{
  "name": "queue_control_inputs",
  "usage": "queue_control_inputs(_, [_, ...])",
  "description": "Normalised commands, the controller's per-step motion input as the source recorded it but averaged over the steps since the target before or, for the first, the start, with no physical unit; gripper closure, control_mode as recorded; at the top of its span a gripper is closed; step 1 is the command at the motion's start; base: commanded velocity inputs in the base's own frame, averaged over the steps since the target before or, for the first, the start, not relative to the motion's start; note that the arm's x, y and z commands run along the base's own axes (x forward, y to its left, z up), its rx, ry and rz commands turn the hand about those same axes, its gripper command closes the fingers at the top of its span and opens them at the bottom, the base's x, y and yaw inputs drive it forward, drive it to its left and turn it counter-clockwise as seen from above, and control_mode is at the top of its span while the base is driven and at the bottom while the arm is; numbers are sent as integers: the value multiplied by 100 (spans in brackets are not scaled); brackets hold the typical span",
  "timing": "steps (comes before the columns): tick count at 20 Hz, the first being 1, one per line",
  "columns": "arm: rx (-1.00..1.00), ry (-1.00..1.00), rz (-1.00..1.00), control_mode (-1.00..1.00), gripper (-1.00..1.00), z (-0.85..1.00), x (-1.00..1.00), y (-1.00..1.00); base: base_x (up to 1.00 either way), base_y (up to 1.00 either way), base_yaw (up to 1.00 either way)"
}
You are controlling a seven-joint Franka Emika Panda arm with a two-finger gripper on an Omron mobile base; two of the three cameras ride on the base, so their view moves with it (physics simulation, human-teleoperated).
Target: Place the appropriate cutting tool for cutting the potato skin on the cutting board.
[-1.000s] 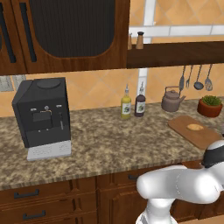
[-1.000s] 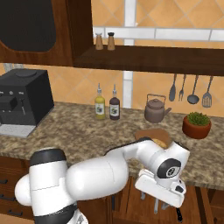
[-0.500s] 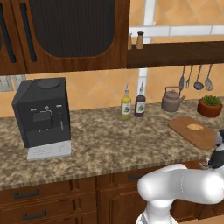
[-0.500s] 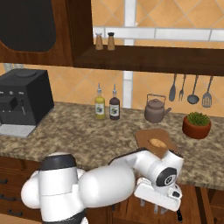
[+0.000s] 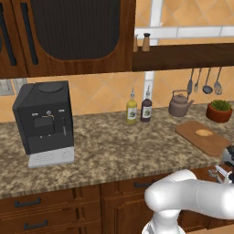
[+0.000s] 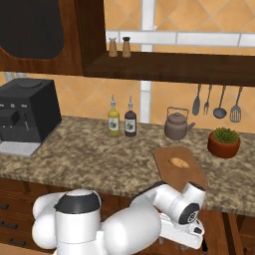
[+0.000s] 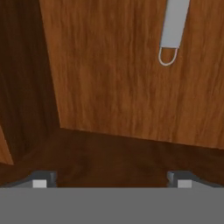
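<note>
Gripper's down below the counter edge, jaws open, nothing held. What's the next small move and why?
Probably ease the open gripper forward and up the wooden surface toward the pale silvery tool seen in the hand view. The fingers stand wide apart and hold nothing, and the tool lies well beyond them. The cutting board on the counter carries the potato alone.

A kitchen: granite counter (image 5: 105,146), wooden cabinets (image 5: 59,36), kettle (image 6: 175,125), coffee machine (image 5: 45,118), hanging utensils (image 6: 215,102).

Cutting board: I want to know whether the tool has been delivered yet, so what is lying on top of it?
On the cutting board lies just the potato, near its middle. No slim tool rests on its visible surface. Its near edge is covered by the arm.
</note>
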Motion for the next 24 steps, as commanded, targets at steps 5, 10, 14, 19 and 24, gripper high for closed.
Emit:
queue_control_inputs(5, [0,3,0,-100,-100,-37,-49,0,0,0,0])
queue_control_inputs(10, [0,6,0,-100,-100,-17,-59,0,0,0,0])
queue_control_inputs(14, [-4,9,0,-100,-100,0,-68,7,0,0,0])
queue_control_inputs(19, [-6,4,0,-100,-100,14,-31,5,0,0,0])
queue_control_inputs(24, [-1,0,1,-100,-100,44,36,0,0,0,0])
